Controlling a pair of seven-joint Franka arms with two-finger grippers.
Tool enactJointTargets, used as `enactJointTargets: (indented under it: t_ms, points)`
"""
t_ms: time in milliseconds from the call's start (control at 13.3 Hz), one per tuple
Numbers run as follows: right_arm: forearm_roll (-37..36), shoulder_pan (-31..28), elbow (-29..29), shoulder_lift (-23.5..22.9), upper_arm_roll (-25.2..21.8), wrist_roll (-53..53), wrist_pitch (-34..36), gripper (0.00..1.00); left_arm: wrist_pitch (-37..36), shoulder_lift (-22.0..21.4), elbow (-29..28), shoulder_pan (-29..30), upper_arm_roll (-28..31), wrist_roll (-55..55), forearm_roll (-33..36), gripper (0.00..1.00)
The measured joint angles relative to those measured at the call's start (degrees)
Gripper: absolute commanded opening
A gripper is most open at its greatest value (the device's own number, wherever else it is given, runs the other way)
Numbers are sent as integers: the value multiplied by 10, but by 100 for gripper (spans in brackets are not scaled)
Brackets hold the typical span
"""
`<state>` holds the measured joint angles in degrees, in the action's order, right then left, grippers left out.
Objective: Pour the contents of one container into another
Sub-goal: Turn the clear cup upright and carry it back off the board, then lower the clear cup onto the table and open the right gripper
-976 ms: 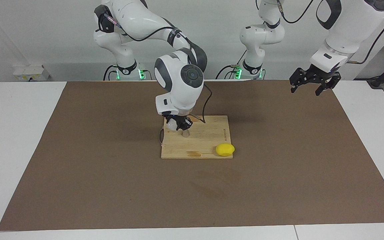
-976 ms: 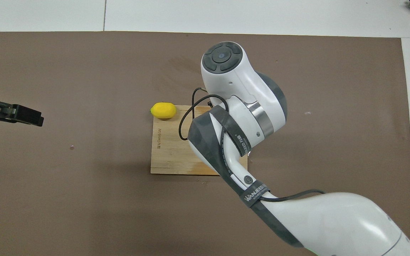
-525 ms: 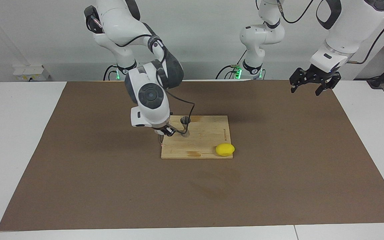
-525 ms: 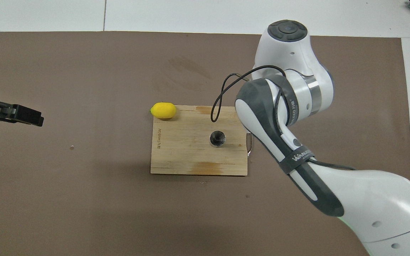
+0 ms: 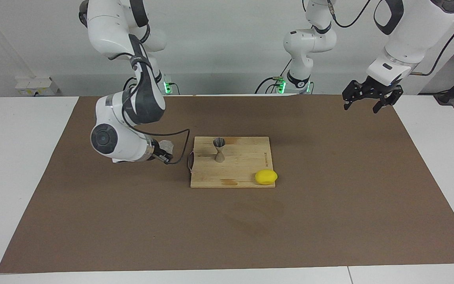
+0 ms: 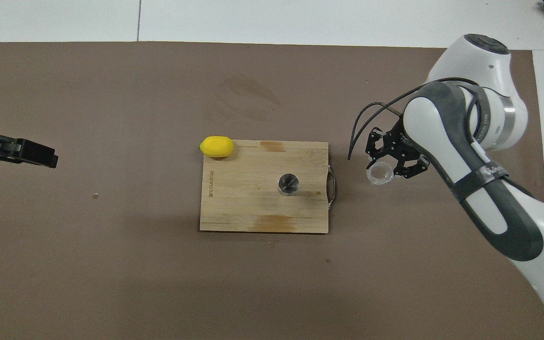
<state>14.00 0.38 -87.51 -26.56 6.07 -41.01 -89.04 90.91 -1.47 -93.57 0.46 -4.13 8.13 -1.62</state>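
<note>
The small clear glass cup (image 6: 379, 173) is held in my right gripper (image 6: 386, 166), which is shut on it over the brown mat, beside the handle end of the wooden cutting board (image 6: 248, 203). Seen from the facing view, the cup (image 5: 167, 146) sits at the right gripper (image 5: 164, 153), low over the mat. The grey metal hourglass jigger (image 5: 219, 150) stands upright on the board (image 5: 246, 163), apart from the cup; from above its mouth (image 6: 288, 183) shows. My left gripper (image 5: 362, 106) hangs open and holds nothing above the mat's side at the left arm's end, waiting.
A yellow lemon (image 5: 266, 176) lies at the board's corner farthest from the robots, toward the left arm's end, also seen from above (image 6: 216, 146). A metal handle (image 6: 332, 182) sticks out of the board toward the right arm's end. The brown mat (image 5: 329, 197) covers the table.
My right arm has swung from above the jigger off the board toward its own end of the table, carrying the glass cup. The jigger now stands uncovered. The left arm has not moved.
</note>
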Motion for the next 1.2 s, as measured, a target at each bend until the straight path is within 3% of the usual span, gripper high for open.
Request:
enactJointTargets:
  t_ms: [300,525,1201]
  points:
    - [29,-106,-84,26,0,167,-23,0,0,0,0,0,0,0,0,100]
    - [35,-161,-109,24,0,237,-24,0,0,0,0,0,0,0,0,100]
    - [19,-172,-126,1,2,278,-98,0,0,0,0,0,0,0,0,100]
